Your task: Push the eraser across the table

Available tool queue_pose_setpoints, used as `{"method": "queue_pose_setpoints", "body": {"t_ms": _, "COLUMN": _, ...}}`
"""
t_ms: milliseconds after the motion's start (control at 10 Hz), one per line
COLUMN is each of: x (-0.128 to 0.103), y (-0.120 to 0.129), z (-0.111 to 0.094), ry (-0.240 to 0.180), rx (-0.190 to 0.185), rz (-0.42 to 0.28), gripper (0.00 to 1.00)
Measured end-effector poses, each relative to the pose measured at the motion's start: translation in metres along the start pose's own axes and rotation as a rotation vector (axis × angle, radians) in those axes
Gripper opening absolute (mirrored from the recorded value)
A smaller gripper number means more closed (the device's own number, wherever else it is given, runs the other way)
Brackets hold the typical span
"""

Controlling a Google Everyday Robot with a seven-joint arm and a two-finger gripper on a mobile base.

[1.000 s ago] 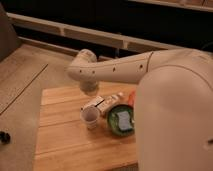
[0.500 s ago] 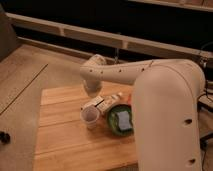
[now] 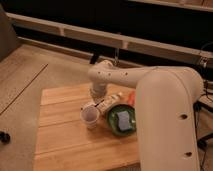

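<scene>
The eraser (image 3: 106,104) is a small whitish oblong block lying slanted on the light wooden table (image 3: 60,135), just behind a small pale cup (image 3: 89,118). My white arm reaches in from the right and bends down over the table's far middle. The gripper (image 3: 96,95) hangs at the end of the arm, right at the eraser's left end, close above the tabletop. Whether it touches the eraser does not show.
A green bowl (image 3: 112,125) holding a blue-grey square sponge (image 3: 123,119) stands right of the cup. A small orange thing (image 3: 131,96) lies behind the bowl. My big white forearm (image 3: 165,115) covers the table's right side. A pale rail runs behind the table.
My arm's bend and the gripper have come down toward the eraser. The cup and bowl have stayed in place.
</scene>
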Motion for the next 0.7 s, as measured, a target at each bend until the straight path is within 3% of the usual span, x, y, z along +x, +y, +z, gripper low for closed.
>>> {"method": "queue_pose_setpoints", "body": {"t_ms": 200, "x": 0.0, "y": -0.005, "z": 0.01, "ry": 0.026, "rx": -0.004, "rz": -0.008, "gripper": 0.0}}
{"method": "queue_pose_setpoints", "body": {"t_ms": 700, "x": -0.022, "y": 0.013, "z": 0.021, "ry": 0.046, "rx": -0.03, "rz": -0.083, "gripper": 0.0}}
